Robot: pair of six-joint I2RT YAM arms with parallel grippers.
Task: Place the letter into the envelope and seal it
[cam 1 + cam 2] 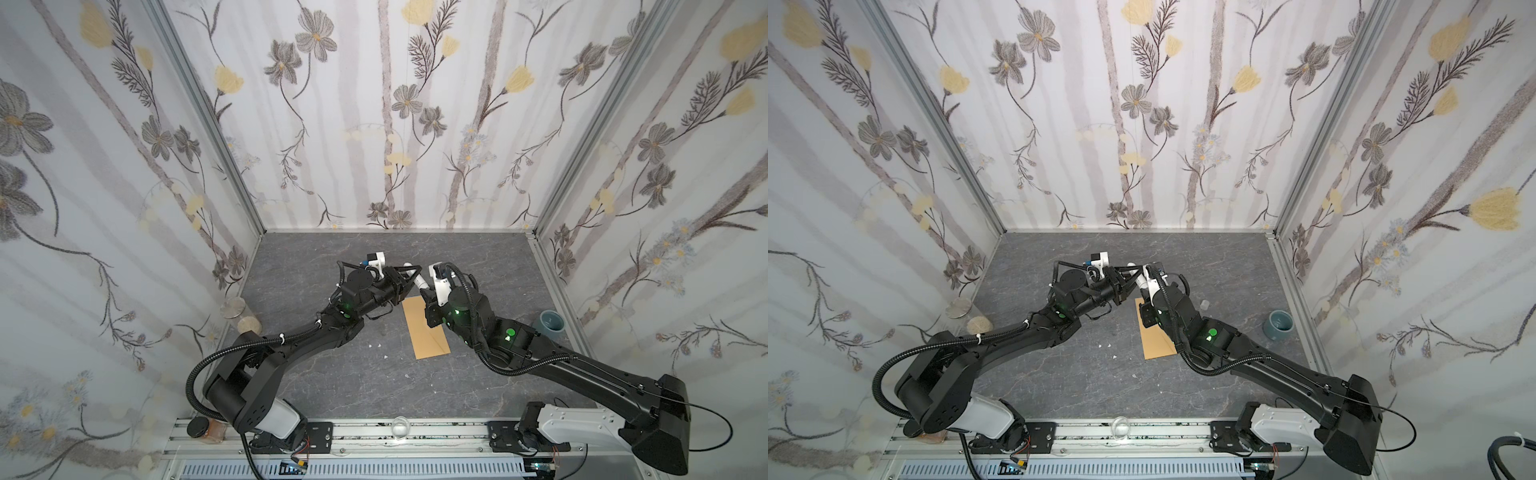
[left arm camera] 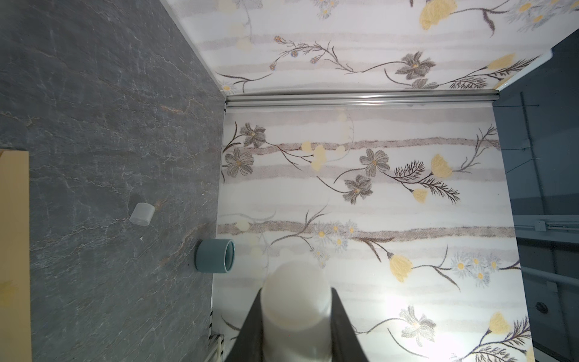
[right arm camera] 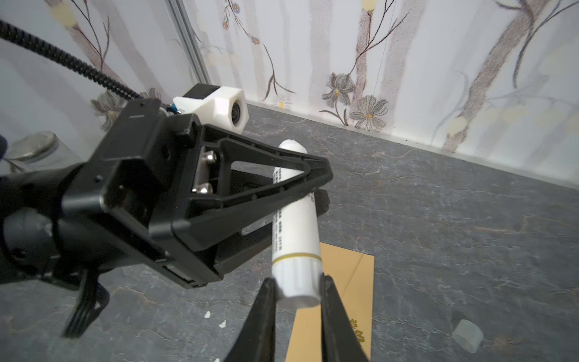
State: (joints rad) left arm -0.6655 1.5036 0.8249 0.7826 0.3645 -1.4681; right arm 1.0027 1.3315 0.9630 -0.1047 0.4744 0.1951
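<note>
The tan envelope (image 1: 428, 332) (image 1: 1156, 340) lies flat on the grey tabletop, its gold sticker (image 3: 357, 329) facing up. The letter is not visible in any view. Above the envelope's far end a white glue stick (image 1: 417, 279) (image 3: 296, 225) hangs in the air, held by both grippers and with no cap on it. My left gripper (image 1: 409, 272) (image 2: 296, 291) is shut on its barrel. My right gripper (image 1: 424, 293) (image 3: 297, 280) is shut on its ribbed base end below the gold ring.
A translucent cap (image 3: 466, 335) (image 2: 142, 213) lies on the table right of the envelope. A blue-grey cup (image 1: 552, 326) stands by the right wall. Two jars (image 1: 235, 307) stand by the left wall. Small white scraps (image 1: 374, 345) lie left of the envelope.
</note>
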